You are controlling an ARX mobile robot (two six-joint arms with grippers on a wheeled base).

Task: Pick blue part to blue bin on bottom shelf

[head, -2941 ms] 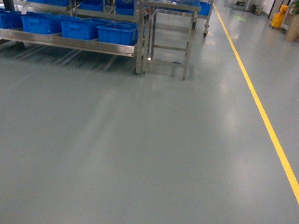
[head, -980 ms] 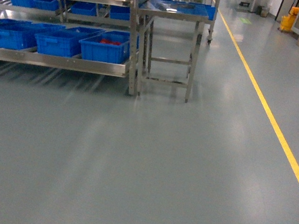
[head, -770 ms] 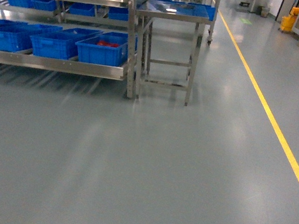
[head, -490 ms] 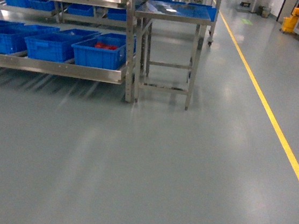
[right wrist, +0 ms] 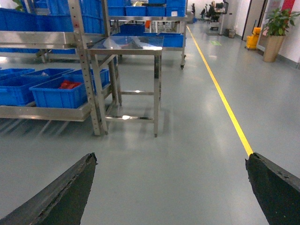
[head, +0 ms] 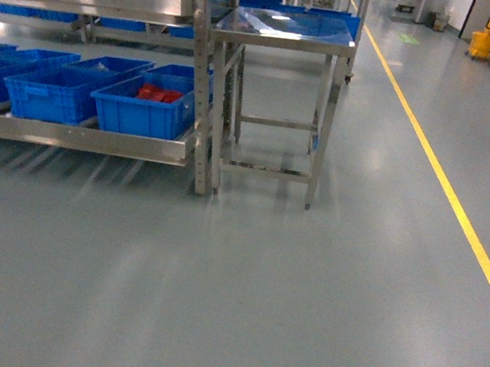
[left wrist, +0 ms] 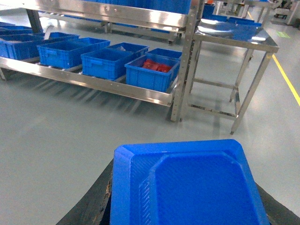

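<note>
Left wrist view: left gripper point(left wrist: 187, 206) clamps flat blue plastic part point(left wrist: 187, 187) | right gripper point(right wrist: 171, 187) gapes empty | brushed-steel bottom shelf point(head: 82, 137) well ahead | I risk clipping square steel table point(head: 285, 29).

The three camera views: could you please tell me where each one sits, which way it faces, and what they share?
Head: high on the robot, slanting down over grey floor toward the bottom shelf and steel table; no robot body shows.
Left wrist: low on the left arm, facing the shelf; the left end effector holds a blue part across the foreground.
Right wrist: low on the right arm, facing the table and yellow floor line; the open right end effector has dark fingers showing.
Shared: all show the bin of red parts.
</note>
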